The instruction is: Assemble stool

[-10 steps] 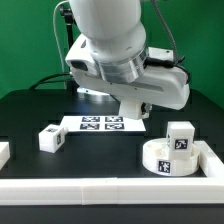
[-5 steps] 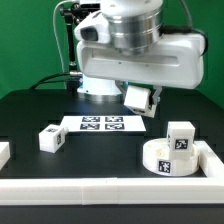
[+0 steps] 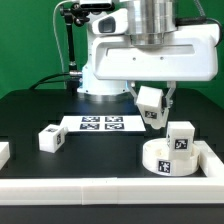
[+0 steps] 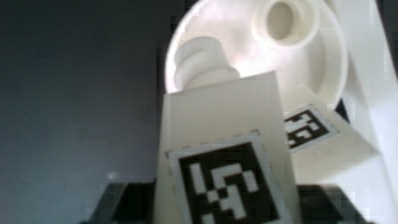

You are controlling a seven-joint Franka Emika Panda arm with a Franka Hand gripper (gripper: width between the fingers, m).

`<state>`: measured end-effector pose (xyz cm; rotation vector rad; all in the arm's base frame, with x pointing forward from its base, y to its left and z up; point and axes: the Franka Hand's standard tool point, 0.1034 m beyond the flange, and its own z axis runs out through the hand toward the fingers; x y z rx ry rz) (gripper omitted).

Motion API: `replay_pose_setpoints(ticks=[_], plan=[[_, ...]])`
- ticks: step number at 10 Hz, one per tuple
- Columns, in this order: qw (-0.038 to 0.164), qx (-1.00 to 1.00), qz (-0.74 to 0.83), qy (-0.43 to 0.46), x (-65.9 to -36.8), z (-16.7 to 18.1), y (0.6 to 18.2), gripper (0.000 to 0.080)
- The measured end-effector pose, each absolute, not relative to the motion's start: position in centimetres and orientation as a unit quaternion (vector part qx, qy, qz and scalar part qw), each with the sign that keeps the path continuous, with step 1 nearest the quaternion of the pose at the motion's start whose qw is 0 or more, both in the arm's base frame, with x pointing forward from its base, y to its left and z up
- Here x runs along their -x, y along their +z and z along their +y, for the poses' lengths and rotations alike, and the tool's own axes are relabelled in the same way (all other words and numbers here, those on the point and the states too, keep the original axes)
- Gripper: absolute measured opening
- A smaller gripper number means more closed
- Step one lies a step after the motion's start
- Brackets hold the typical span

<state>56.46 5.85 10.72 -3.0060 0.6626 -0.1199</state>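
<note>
My gripper point(image 3: 150, 106) is shut on a white stool leg point(image 3: 150, 101) and holds it in the air, tilted, above and to the exterior view's left of the round seat point(image 3: 163, 159). A second leg point(image 3: 181, 136) stands upright on the seat. A third leg point(image 3: 50, 138) lies on the black table at the exterior view's left. In the wrist view the held leg point(image 4: 222, 150) shows its marker tag, with my gripper point(image 4: 222, 208) round its near end. The seat point(image 4: 267, 45) lies beyond it, showing a round hole.
The marker board point(image 3: 102, 123) lies flat behind the middle of the table. White border rails point(image 3: 90, 190) run along the front and the exterior view's right. A white piece point(image 3: 3, 152) sits at the left edge. The robot base stands at the back.
The arm has swung toward the exterior view's right, carrying the leg from above the marker board to near the seat. The parts on the table have not moved.
</note>
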Motion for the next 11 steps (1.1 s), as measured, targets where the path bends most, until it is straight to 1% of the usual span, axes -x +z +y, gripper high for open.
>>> replay_pose_setpoints(ticks=[3, 6, 8, 9, 10, 11], plan=[[0.038, 0.97, 0.203, -0.125, -56.8, 7.4, 10.5, 0.0327], [0.039, 0.97, 0.197, -0.137, -56.7, 7.9, 10.3, 0.0327], [0.033, 0.976, 0.161, -0.14, -55.6, 7.2, 10.4, 0.0327], [0.028, 0.978, 0.148, -0.147, -55.4, 6.0, 10.7, 0.0327], [0.029, 0.975, 0.167, -0.146, -55.2, 4.6, 10.5, 0.0327], [0.032, 0.972, 0.176, -0.153, -55.4, 4.4, 10.7, 0.0327]])
